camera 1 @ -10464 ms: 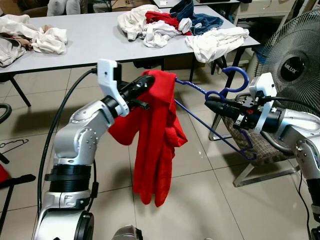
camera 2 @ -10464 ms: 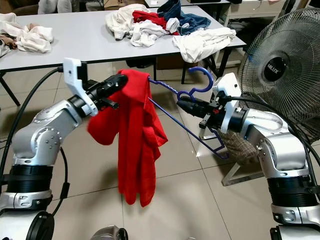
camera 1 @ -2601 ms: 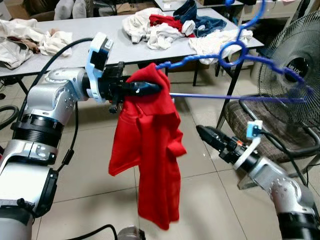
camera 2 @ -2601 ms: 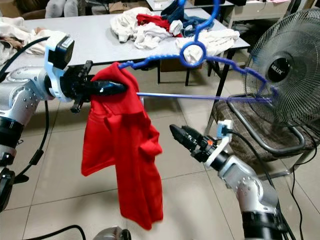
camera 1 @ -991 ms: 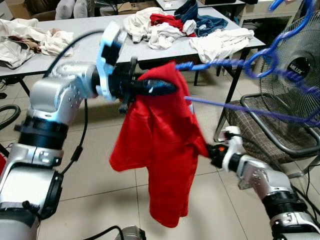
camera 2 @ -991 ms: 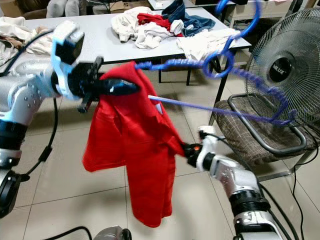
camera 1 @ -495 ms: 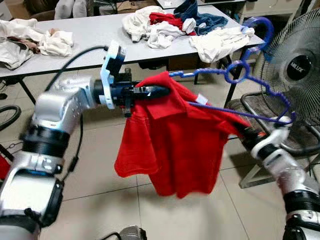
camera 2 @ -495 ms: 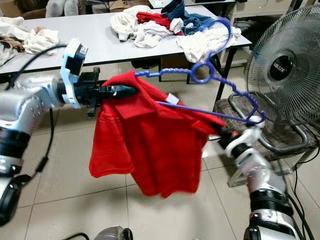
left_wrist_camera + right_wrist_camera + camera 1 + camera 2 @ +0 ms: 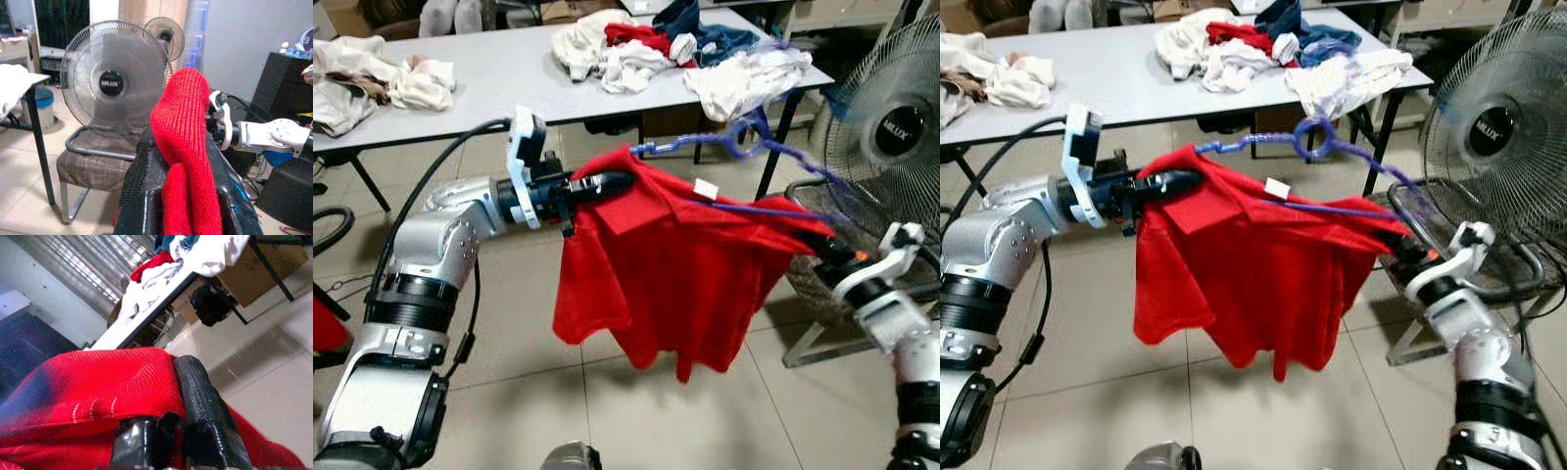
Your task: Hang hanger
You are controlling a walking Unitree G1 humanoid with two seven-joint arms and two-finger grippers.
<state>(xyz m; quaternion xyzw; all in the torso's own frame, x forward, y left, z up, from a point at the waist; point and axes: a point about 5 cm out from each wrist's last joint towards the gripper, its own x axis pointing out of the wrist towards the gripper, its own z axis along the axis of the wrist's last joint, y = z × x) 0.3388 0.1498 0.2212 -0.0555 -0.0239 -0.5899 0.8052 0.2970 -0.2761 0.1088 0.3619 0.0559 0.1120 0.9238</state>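
Both the left gripper (image 9: pixel 607 183) and right gripper (image 9: pixel 818 247) are clenching the red shirt (image 9: pixel 690 274), and the seemingly loose, blurred blue hanger (image 9: pixel 744 147) is risking sliding out.

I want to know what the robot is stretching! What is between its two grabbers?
The red shirt, spread between left gripper and right gripper, with the blue hanger above, in the eye views.
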